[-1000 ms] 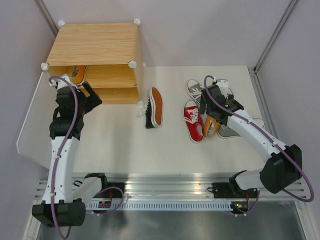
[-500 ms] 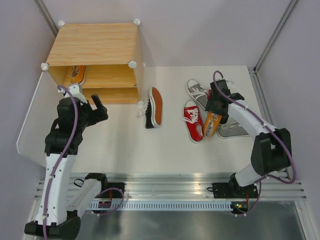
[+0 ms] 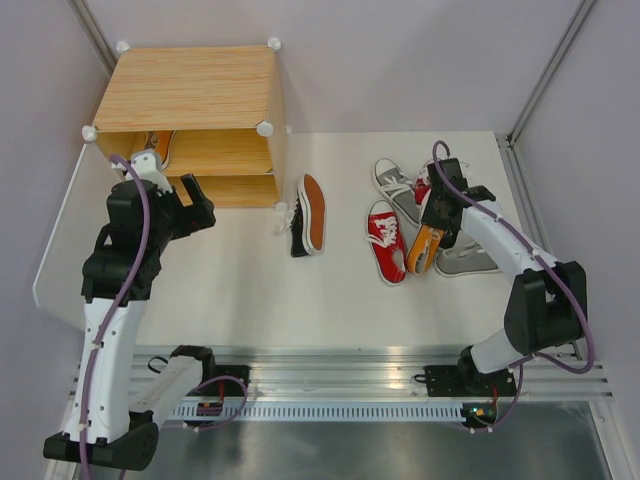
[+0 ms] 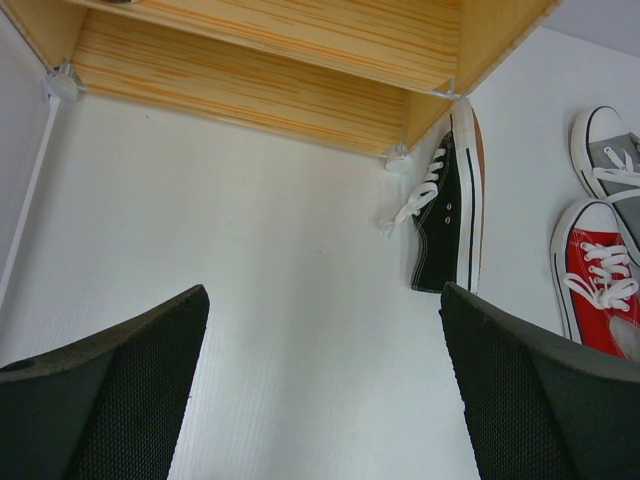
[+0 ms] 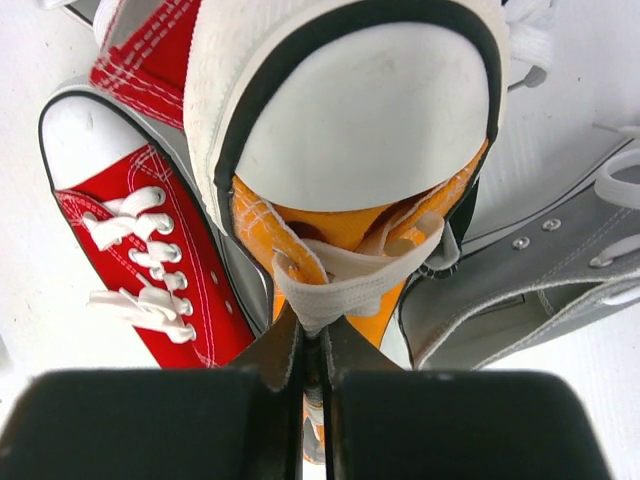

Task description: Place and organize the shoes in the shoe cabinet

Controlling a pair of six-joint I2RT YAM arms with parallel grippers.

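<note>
The shoe cabinet stands at the back left, its open front facing the arms, with one orange shoe on its upper level. A black shoe lies on its side by the cabinet's right corner. Further right lie a red shoe, grey shoes and a second orange shoe. My right gripper is shut on that orange shoe's laces and tongue. My left gripper hangs open in front of the cabinet's lower level, with nothing between its fingers.
The left wrist view shows the cabinet's lower edge, the black shoe, a red shoe and a grey shoe. A red shoe and a grey shoe press against the held one. Grey walls surround the table.
My right gripper has closed on the orange shoe's laces. The left arm has drawn back from the cabinet and then shifted a little toward it again, still open.
</note>
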